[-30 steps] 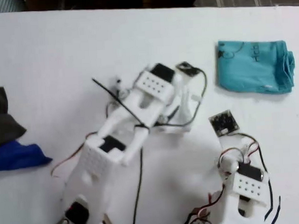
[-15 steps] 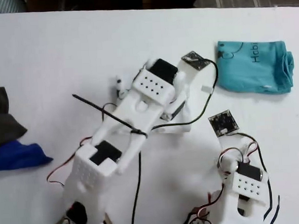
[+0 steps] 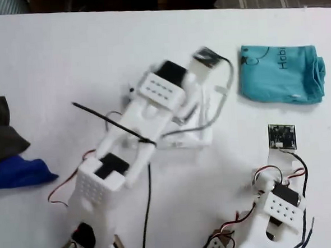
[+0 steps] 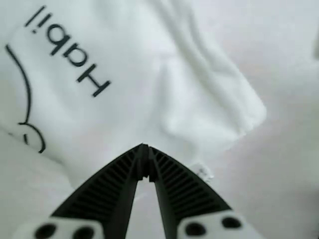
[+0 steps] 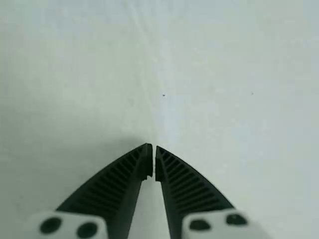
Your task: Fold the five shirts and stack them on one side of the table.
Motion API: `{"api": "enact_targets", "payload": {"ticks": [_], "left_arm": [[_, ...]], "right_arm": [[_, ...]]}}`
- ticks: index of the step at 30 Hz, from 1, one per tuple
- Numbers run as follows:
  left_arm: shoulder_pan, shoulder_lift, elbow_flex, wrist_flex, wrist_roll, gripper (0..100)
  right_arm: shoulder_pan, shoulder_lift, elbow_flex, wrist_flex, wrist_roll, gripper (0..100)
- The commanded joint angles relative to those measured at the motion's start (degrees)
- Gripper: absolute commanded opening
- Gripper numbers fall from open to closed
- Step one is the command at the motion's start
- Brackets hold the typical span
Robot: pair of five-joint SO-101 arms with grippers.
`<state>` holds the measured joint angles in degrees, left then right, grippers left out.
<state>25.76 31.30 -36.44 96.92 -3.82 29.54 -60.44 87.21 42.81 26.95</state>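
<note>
The left gripper (image 4: 145,162) is pinched closed over the white shirt (image 4: 149,74) near the middle. The right gripper (image 5: 153,162), also closed, hangs at five o'clock.

Noted: left arm (image 3: 119,155) and right arm (image 3: 278,206) have white plastic shells, dotted housings and black motor blocks. Loose black cables (image 3: 146,215) and red wires (image 3: 60,189) run along both. On left gripper (image 4: 144,152) and right gripper (image 5: 152,152): black ribbed fingers (image 4: 114,194), white bases, dark screw holes.

The high camera looks down over the whole surface (image 3: 49,58). Both wrist cameras hang close above it, peering past their fingers (image 4: 109,194).
</note>
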Motion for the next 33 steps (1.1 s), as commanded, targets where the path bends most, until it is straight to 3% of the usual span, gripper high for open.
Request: {"api": "enact_targets", "payload": {"ticks": [1, 7, 11, 17, 24, 33], "left_arm": [[-7.6, -5.3, -0.9, 3.5, -0.4, 3], [-22.9, -12.9, 0.9, 4.7, -5.3, 3], [-30.9, -19.5, 13.4, 2.8, -6.9, 3], [-46.9, -36.4, 43.8, -14.6, -13.2, 3], [-57.8, -52.0, 77.3, -34.2, -16.1, 3], [-64.1, -51.0, 92.4, -50.9, -15.7, 3]], "right_arm": [[0.5, -1.5, -1.2, -1.0, -0.5, 2.0], [-4.1, -1.0, -2.9, 0.7, -0.5, 2.0], [-12.3, -1.0, -11.9, 10.5, -0.8, 2.0], [-28.3, -0.9, -24.9, 20.4, -1.1, 2.0], [-44.4, 3.6, -32.7, 17.4, -6.1, 1.9], [-59.5, 40.0, -59.3, 20.0, -13.6, 2.0]]}}
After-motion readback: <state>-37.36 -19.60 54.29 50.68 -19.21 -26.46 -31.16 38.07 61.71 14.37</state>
